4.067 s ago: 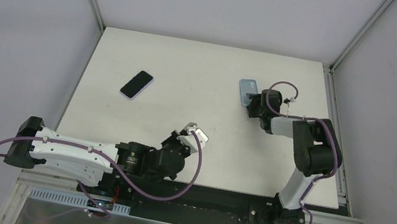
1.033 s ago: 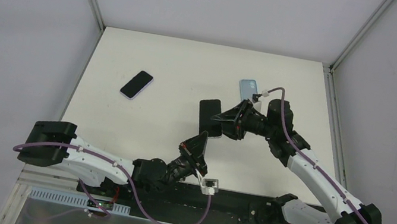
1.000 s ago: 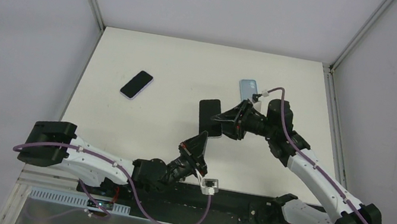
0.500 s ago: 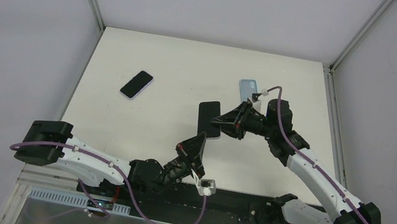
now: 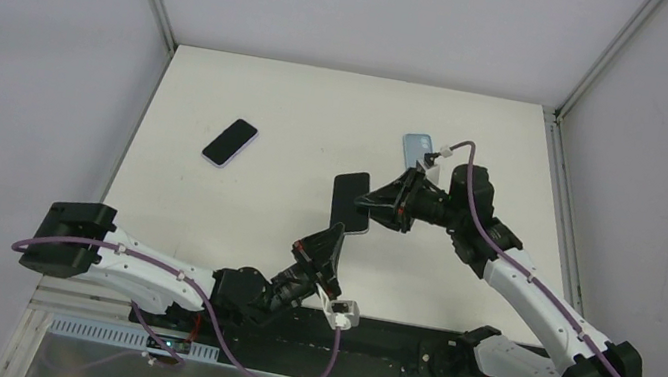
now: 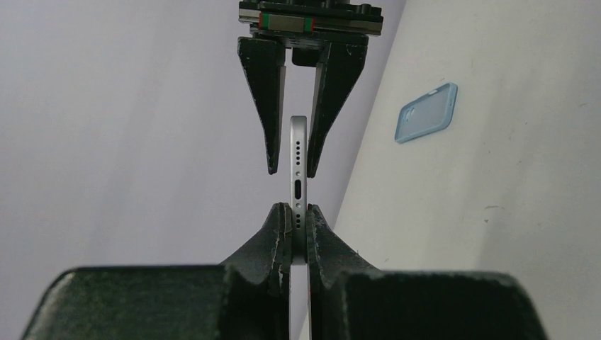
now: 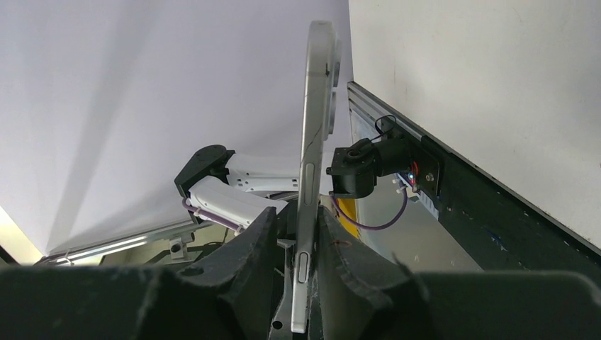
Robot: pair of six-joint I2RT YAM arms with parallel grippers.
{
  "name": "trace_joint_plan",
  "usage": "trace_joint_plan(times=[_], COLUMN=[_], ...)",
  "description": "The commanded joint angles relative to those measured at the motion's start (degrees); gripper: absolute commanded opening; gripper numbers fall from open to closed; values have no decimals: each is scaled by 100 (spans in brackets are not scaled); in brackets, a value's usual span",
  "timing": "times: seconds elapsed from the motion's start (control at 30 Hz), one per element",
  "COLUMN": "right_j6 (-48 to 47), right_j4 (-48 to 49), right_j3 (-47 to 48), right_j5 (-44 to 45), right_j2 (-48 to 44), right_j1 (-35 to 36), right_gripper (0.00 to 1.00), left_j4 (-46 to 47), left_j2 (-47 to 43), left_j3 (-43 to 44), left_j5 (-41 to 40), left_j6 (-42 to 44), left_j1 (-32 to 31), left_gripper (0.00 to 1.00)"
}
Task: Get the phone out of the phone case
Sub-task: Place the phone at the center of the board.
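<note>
Moved: since four seconds back the right arm has left the case and stretched toward the middle of the table; the phone is now up in the air between both grippers, and over the last second it has slid slightly toward the near edge.
Phone (image 5: 351, 201): thin slab with a black glass face and a silver metal rim with rounded corners. The end has a slot port and a row of small holes. It is out of its case and clear of the table.
Left gripper (image 6: 298, 214): matte black fingers clamped tight on the port end of the phone.
Right gripper (image 7: 296, 210): tapered black fingers flank a long side closely. Whether both press on it I cannot tell.
Case (image 5: 416, 149): pale blue, soft-looking shell with rounded corners, lying flat near the far edge, right of centre.
Second phone (image 5: 230, 142): dark screen, pale rim, lying flat toward the left edge.
Table (image 5: 301, 113): smooth white top.
</note>
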Motion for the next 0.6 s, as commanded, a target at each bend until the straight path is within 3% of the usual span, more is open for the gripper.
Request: trace_joint_plan(times=[0.0,0.2,0.43,0.57], right_j6=[-84,-113,-129,-121], right_j4=[134,53,34,35], right_j3=[352,411,456,457], right_j5=[-233,-296,-381,-390], right_j2=[-10,20,130,139], right_j1=[65,112,189,194], right_gripper=[28,23,25,17], left_j4=[531,529,530,530], left_j2=[-52,-14,20,42], left_j3=[63,80,102,111], left_j5=[130,144,156,144], left_j6=[-42,-55,-58,-77], left_j1=[-59,-59,-59,-63], left_gripper=[0,0,0,0])
